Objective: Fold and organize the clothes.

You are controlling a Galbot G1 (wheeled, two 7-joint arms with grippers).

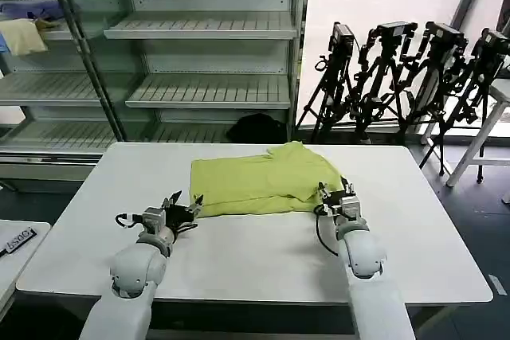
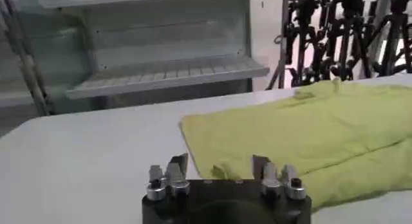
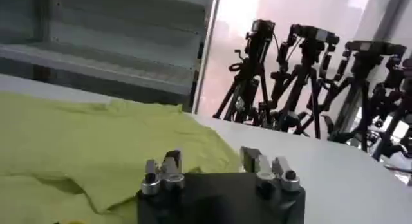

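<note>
The clothes, one lime yellow-green shirt (image 1: pixel 259 181), lie partly folded and flat on the white table (image 1: pixel 255 260), towards its far side. My left gripper (image 1: pixel 185 209) hovers low over the table at the shirt's near left corner. In the left wrist view that gripper (image 2: pixel 219 164) is open, and the corner of the shirt (image 2: pixel 309 132) lies just past its fingertips. My right gripper (image 1: pixel 335 194) sits at the shirt's near right edge. Seen from the right wrist, it (image 3: pixel 211 158) is open too, with the shirt (image 3: pixel 96 148) spread beyond and between its fingers.
Metal shelves (image 1: pixel 203 25) stand behind the table, with a pale yellow cloth (image 1: pixel 22 36) and a blue-purple cloth (image 1: pixel 32 9) at the upper left. Black tripods (image 1: pixel 398 77) crowd the back right. A dark bundle (image 1: pixel 256 127) lies behind the table. A side table (image 1: pixel 16 244) sits at left.
</note>
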